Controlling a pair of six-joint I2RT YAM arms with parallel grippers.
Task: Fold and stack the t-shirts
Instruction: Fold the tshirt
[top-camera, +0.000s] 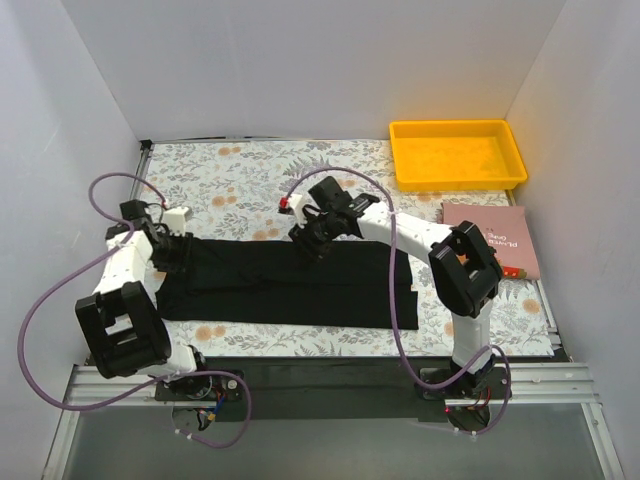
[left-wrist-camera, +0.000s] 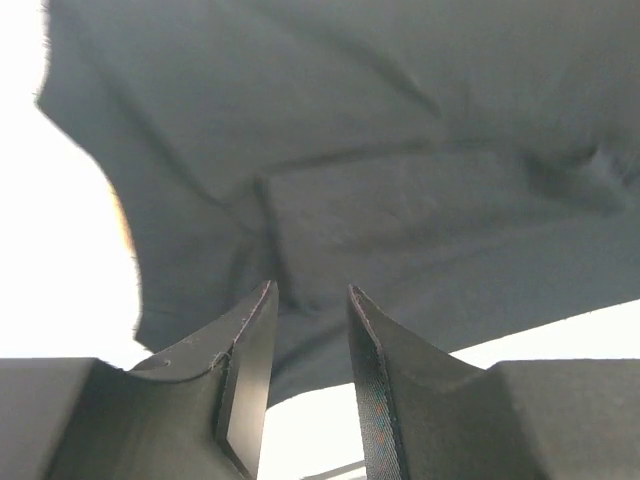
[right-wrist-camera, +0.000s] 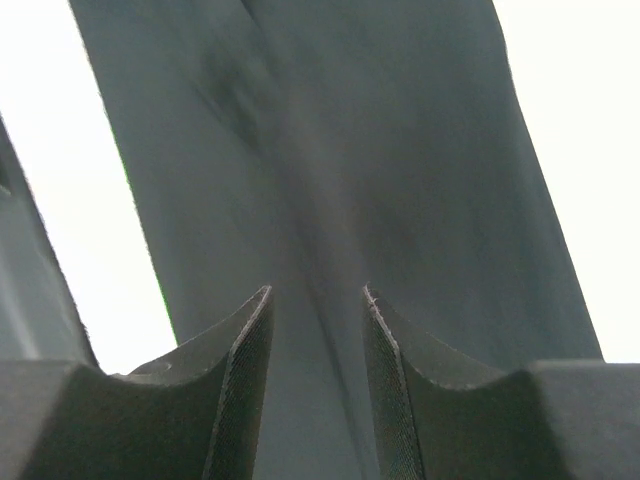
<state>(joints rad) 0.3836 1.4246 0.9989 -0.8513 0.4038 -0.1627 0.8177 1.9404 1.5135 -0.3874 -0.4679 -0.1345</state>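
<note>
A black t-shirt (top-camera: 290, 285) lies on the floral table cover, folded lengthwise into a long band running left to right. My left gripper (top-camera: 176, 252) sits at the band's left end. In the left wrist view it (left-wrist-camera: 310, 290) is open just above the wrinkled fabric (left-wrist-camera: 400, 150), near the shirt's edge, with nothing between the fingers. My right gripper (top-camera: 311, 241) is over the band's far edge near its middle. In the right wrist view it (right-wrist-camera: 317, 290) is open above a fold ridge in the fabric (right-wrist-camera: 400, 150), holding nothing.
A yellow tray (top-camera: 455, 185) stands at the back right. A pinkish book (top-camera: 492, 238) lies in front of it, right of the shirt. White walls close in the left, back and right. Purple cables loop from both arms.
</note>
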